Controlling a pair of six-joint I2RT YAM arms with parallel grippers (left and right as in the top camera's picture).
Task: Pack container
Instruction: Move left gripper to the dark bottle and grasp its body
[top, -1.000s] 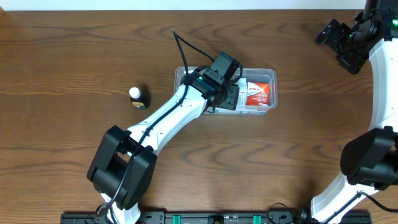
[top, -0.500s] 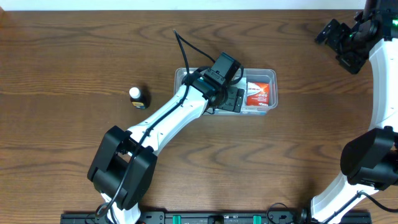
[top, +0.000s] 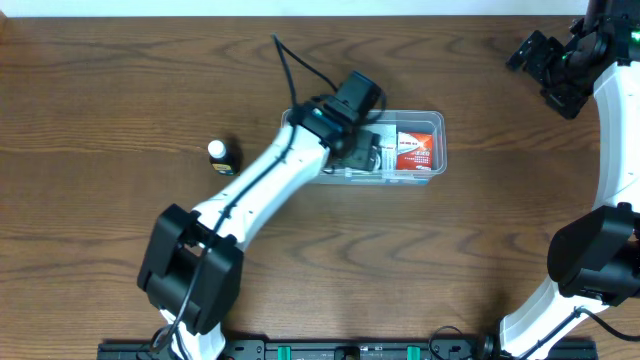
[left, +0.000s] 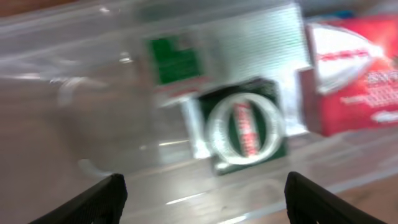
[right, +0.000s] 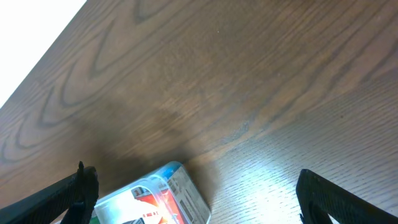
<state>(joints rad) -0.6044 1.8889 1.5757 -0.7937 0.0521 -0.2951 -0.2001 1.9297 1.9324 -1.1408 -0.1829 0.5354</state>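
Note:
The clear plastic container sits mid-table. A red and white box lies at its right end. In the left wrist view a green box with a white ring lies inside the container next to the red box. My left gripper hovers over the container's middle; its fingers are wide open and empty. My right gripper is open and empty, high at the far right; its view shows the container's corner.
A small dark bottle with a white cap stands on the wood table left of the container. The left arm's cable loops above the container's far edge.
My left gripper has shifted slightly back toward the far left over the container, open and without the green box. The right arm has not moved.

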